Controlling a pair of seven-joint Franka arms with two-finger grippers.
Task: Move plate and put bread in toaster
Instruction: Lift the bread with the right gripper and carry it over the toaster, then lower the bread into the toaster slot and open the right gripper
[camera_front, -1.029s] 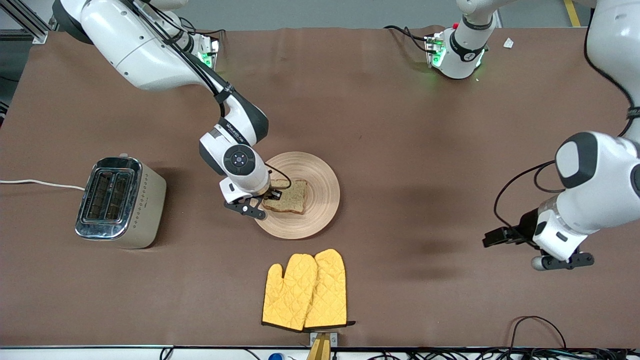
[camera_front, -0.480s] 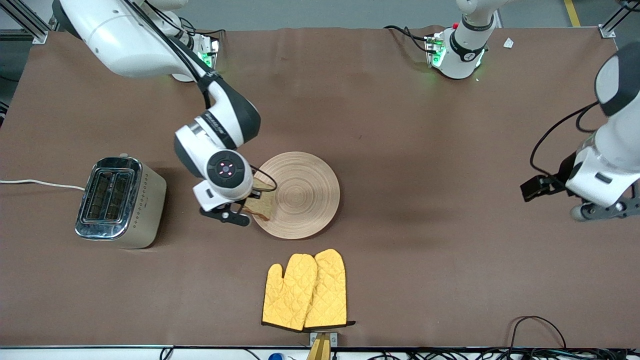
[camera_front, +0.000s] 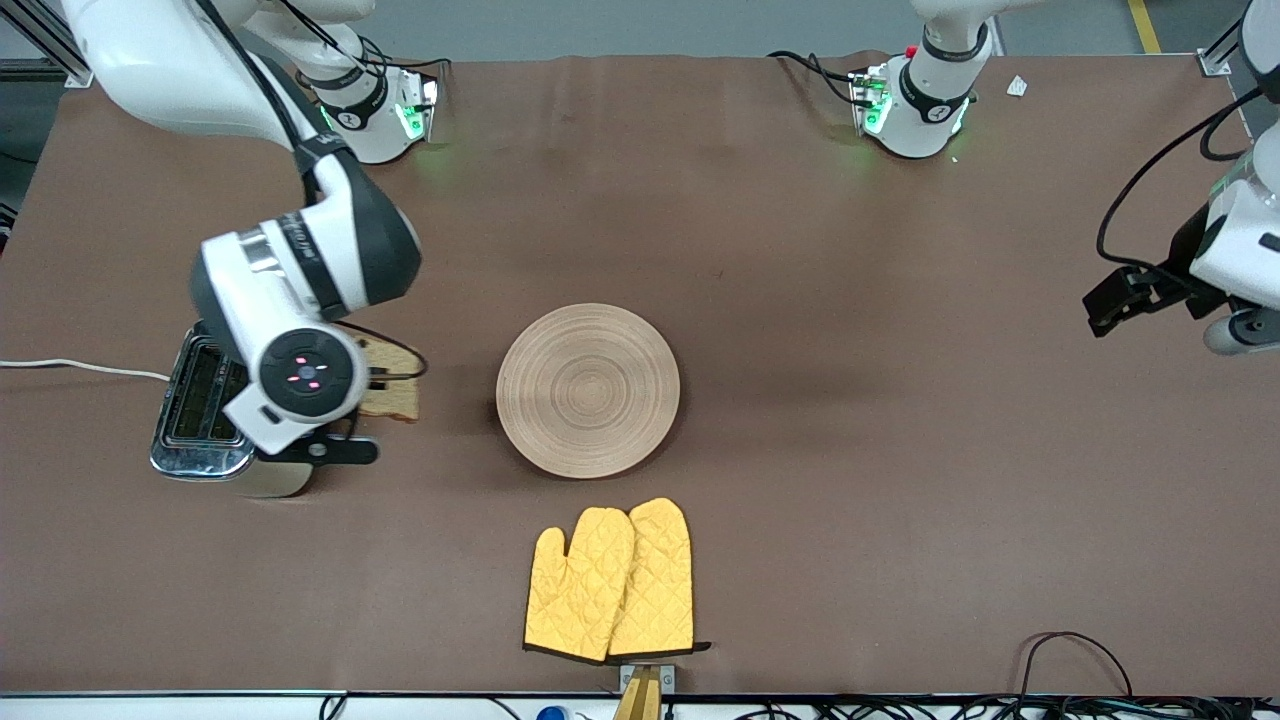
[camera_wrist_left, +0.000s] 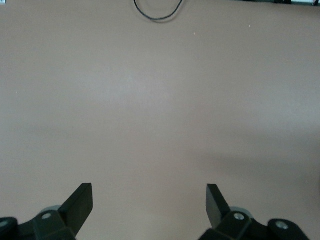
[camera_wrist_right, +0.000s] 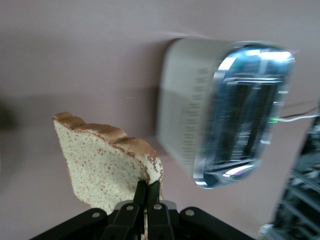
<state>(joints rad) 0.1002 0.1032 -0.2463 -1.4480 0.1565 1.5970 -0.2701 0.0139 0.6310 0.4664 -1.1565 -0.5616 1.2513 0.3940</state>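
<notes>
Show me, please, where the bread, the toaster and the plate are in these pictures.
bread (camera_wrist_right: 102, 165): right wrist view, on its pale crumb face.
toaster (camera_wrist_right: 245, 115): right wrist view, on its chrome top by the slots.
plate (camera_front: 588, 390): front view, on its ringed centre.

The high front camera looks down the whole table; the right wrist camera, close above, shares the toaster, nine o'clock.

Right pincer pinched tight, up in the air; left pincer spread wide, aloft, waiting.

white arms, black joints, black cables
</notes>
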